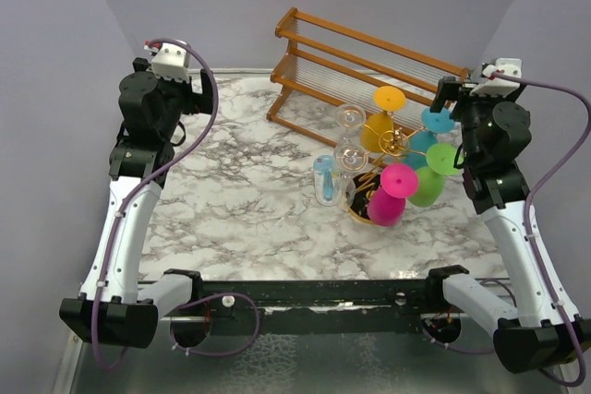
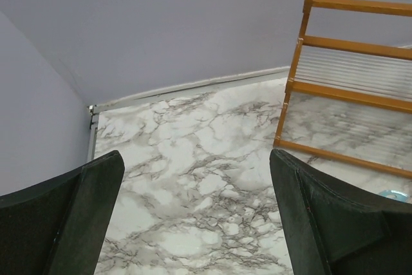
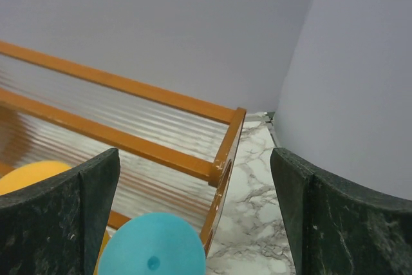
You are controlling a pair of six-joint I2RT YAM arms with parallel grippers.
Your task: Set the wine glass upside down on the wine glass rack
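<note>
**Teal glass hung, right arm free to go**

The teal plastic wine glass (image 1: 438, 120) hangs foot-up on the small gold wire wine glass rack (image 1: 380, 142). Right gripper (image 3: 193, 181) hovers just above that foot, fingers spread wide, pinching nothing. Left gripper (image 2: 196, 178) gapes too, well apart over the marble table (image 2: 193, 159). Placement looks done. The next move calls for a straight lift away without clipping the foot.

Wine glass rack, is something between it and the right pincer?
Yes. A teal glass hanging on the wine glass rack sits right before the open right pincer, and a green glass hangs beside it.
</note>
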